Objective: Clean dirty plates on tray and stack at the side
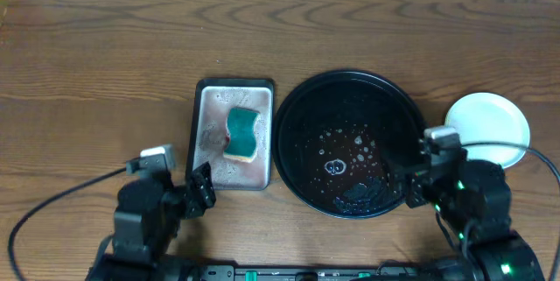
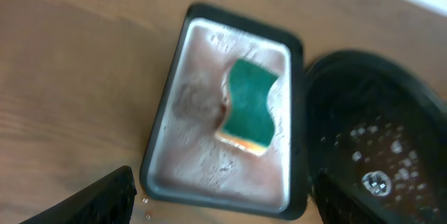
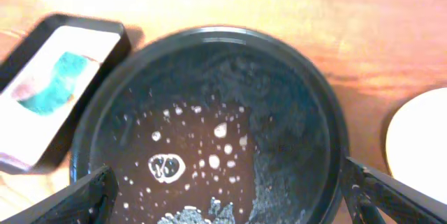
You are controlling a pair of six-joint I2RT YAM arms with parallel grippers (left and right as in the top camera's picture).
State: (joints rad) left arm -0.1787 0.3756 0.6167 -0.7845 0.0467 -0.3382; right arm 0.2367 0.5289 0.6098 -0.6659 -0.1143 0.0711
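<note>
Right now the plates [image 1: 487, 129] sit on the wooden tabletop [image 1: 105, 62], just to the right of the black tray [image 1: 297, 115]. From above I see one pale round top and cannot tell how many lie beneath it. The black tray is wet, with suds [image 1: 335, 166] and droplets scattered across its floor. Just left of it stands a silver tray [image 1: 210, 115] with a green sponge [image 1: 241, 134] lying in it. The left gripper [image 1: 201, 191] hangs near the silver tray's lower edge with its jaws wide apart and nothing between them. The right gripper [image 1: 401, 182] hovers over the black tray's right rim, equally wide and empty.
</note>
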